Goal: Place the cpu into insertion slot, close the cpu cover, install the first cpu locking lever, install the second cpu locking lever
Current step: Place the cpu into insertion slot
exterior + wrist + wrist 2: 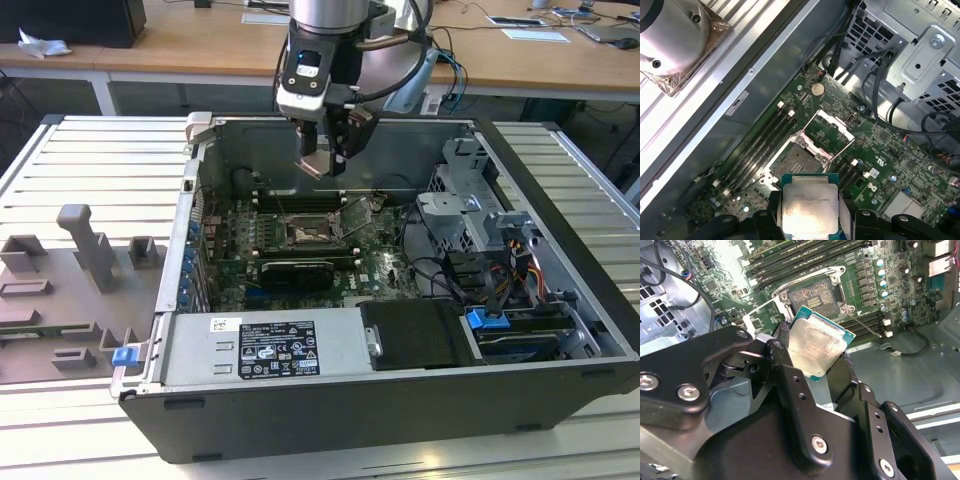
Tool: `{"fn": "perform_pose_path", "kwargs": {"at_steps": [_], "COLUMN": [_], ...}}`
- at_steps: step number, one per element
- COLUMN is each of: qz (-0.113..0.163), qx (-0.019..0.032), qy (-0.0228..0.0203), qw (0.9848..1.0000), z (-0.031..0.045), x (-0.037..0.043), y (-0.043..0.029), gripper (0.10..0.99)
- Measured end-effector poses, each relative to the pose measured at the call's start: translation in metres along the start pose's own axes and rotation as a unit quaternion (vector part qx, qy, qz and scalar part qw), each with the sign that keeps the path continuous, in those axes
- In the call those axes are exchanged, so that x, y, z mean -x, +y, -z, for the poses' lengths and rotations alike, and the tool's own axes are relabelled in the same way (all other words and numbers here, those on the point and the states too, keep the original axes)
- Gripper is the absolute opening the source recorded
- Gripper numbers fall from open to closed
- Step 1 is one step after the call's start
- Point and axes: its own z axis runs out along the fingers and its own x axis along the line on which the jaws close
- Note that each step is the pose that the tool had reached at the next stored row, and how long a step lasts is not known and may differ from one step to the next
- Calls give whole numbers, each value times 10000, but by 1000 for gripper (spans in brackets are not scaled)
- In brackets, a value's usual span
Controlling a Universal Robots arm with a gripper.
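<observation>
On the exterior view's left, a grey fixture tray (75, 260) lies on the slatted counter (90, 150) beside the open computer case (300, 420).

Inside the case, toward the middle, the pincer (325, 165) hangs above the green circuit board and is clenched on the cpu (817, 347). In both wrist views the fingers grip the chip by two opposite edges, with its pale metal face toward the cameras.

The insertion slot (795, 162) lies below the chip and well apart from it. It is bare, with its contact field exposed. The cpu cover (837, 123) is swung back on its hinge and stands at an angle beside the socket, clear of the opening.

On the exterior view's right stands the drive cage (470, 210) with its cable bundle.

Step in hand, by judgement: the first, placing the cpu; nothing is seated yet. This placement calls for the chip held level, its edges squared to the socket rim, and a straight, gentle descent, since a tilted entry could damage the contacts.
</observation>
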Motion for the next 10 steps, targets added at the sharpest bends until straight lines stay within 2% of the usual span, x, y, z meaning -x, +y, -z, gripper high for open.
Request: {"fn": "perform_pose_path", "kwargs": {"at_steps": [4,10], "qz": [-54,-307], "qx": [0,4], "qy": [-5,-26], "qw": [10000,9995], "z": [-16,-37], "x": [0,0], "y": [-1,-3], "gripper": [541,541]}}
